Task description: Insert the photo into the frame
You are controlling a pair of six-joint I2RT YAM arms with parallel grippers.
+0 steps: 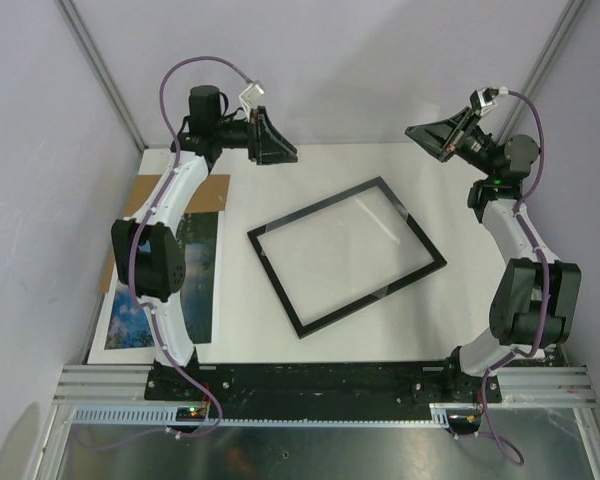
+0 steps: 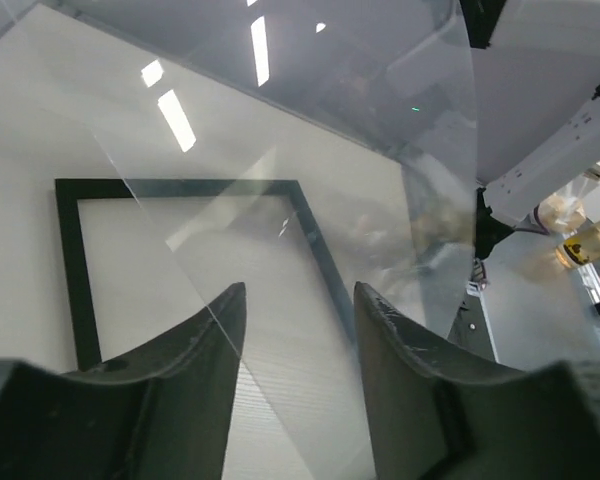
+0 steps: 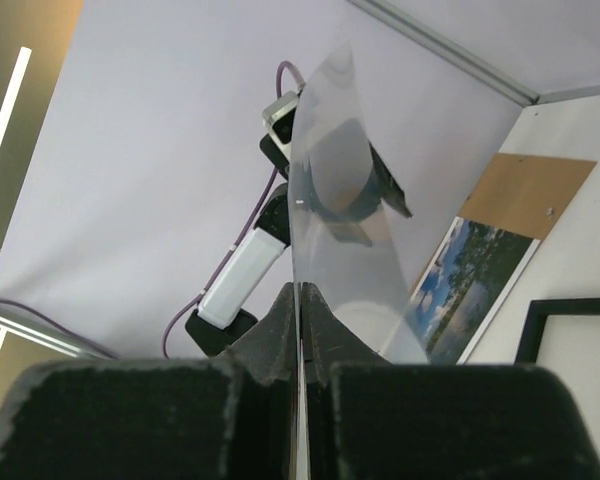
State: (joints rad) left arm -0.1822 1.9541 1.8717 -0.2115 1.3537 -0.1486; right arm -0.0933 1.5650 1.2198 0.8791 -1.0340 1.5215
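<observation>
Pinches a thin clear flexible sheet point(image 3: 340, 200) edge-on in the right gripper point(image 3: 300, 300), pressed tight together; straddles its far edge with the left gripper point(image 2: 300, 300), spread and not clamped. Below, shows the thin black rectangular frame point(image 1: 372, 298) flat mid white surface point(image 1: 430, 320), apparently holding nothing, and the landscape paper photo point(image 1: 130, 315) face-up at far left against a brown cardboard board point(image 1: 215, 190). Looks early: photo not yet in frame.

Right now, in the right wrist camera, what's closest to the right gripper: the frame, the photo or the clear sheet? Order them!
1. clear sheet, pinched in the right gripper.
2. frame, at lower right.
3. photo, beyond the frame.
</observation>
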